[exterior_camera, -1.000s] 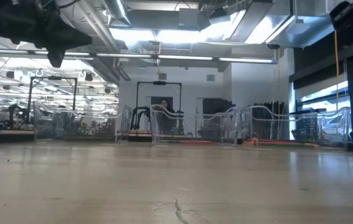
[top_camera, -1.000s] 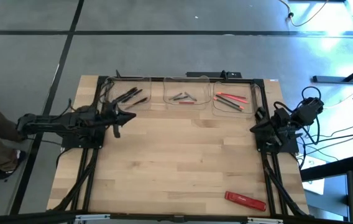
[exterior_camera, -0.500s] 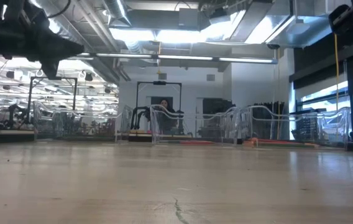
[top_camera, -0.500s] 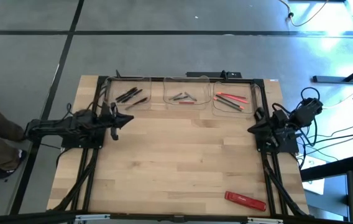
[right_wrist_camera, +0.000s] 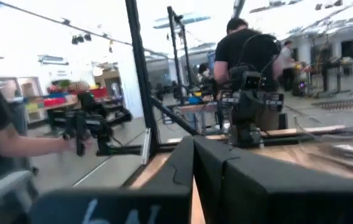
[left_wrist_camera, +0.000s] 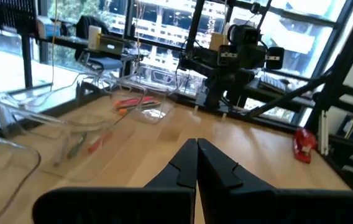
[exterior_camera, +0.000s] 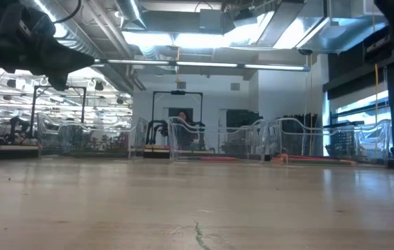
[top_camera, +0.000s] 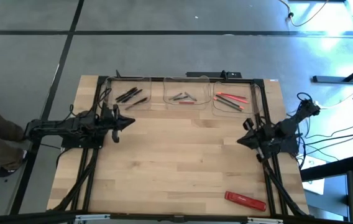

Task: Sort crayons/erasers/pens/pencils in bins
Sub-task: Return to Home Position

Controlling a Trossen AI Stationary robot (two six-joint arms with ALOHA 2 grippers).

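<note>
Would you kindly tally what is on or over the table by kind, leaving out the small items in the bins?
Clear bins: 3
Red bar: 1
Grippers, left gripper and right gripper: 2
Total: 6

Wooden table, three clear bins along its far edge, flat red bar near its right front corner
</note>
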